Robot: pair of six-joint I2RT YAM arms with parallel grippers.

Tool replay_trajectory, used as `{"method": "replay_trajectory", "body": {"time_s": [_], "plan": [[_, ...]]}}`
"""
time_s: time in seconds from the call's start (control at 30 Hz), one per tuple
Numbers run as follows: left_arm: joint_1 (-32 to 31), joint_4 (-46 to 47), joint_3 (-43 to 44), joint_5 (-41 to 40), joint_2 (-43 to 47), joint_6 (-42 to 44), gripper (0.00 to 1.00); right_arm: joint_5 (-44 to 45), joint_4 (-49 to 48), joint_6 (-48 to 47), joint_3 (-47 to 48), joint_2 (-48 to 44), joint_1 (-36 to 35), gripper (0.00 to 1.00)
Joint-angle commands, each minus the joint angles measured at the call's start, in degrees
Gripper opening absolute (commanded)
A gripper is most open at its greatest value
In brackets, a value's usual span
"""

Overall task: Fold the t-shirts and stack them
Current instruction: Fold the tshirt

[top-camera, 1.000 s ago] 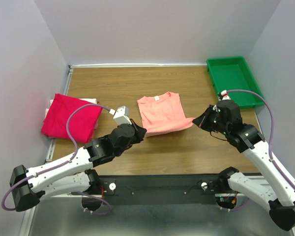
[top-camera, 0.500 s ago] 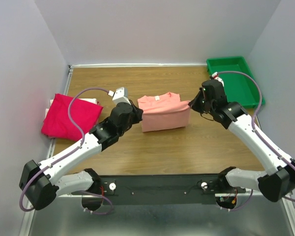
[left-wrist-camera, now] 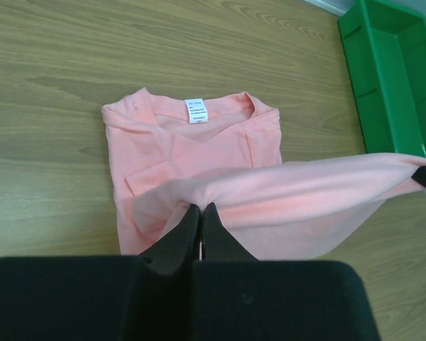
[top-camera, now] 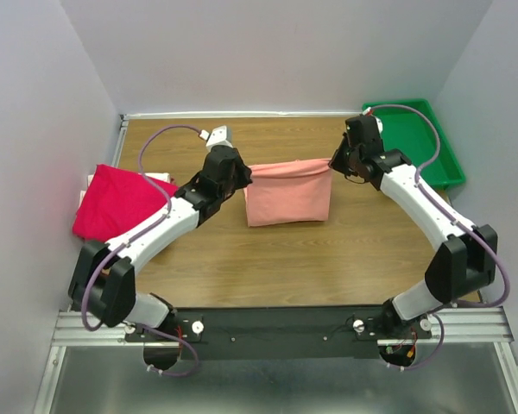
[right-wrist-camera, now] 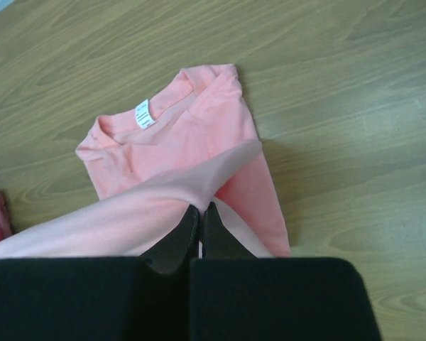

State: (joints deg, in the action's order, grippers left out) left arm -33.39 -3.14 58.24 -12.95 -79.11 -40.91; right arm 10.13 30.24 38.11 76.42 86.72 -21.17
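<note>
The salmon pink t-shirt (top-camera: 288,191) lies mid-table with its near hem lifted and stretched taut between my two grippers, held above the collar end. My left gripper (top-camera: 245,172) is shut on the hem's left corner; in the left wrist view (left-wrist-camera: 201,207) the collar and white label (left-wrist-camera: 196,110) lie below. My right gripper (top-camera: 333,165) is shut on the right corner; the right wrist view (right-wrist-camera: 201,207) shows the same shirt (right-wrist-camera: 177,142). The magenta-red t-shirt (top-camera: 121,201) lies folded at the table's left edge.
A green plastic tray (top-camera: 412,138) stands at the back right corner, also in the left wrist view (left-wrist-camera: 390,71). The wooden table (top-camera: 285,259) ends at grey walls behind and at both sides. Cables loop off both arms.
Both grippers have carried the pink shirt's near hem up and away toward the collar, folding the shirt over itself. Both arms have stretched out further across the table.
</note>
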Motion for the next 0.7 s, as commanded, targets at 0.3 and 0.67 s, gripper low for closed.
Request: {"method": "replay_trajectory", "body": {"time_s": [0.3,0.67], "plan": [[7.45,-0.03,10.14,3.28,-16.41,5.84,0.00,-9.60,-3.78,-6.03,12.07,20.06,6.31,0.00],[10.62,-0.73,17.78,6.01,-28.11,7.33,0.02,-12.32,-3.78,-7.08,22.00,33.33,8.60,0.06]]}}
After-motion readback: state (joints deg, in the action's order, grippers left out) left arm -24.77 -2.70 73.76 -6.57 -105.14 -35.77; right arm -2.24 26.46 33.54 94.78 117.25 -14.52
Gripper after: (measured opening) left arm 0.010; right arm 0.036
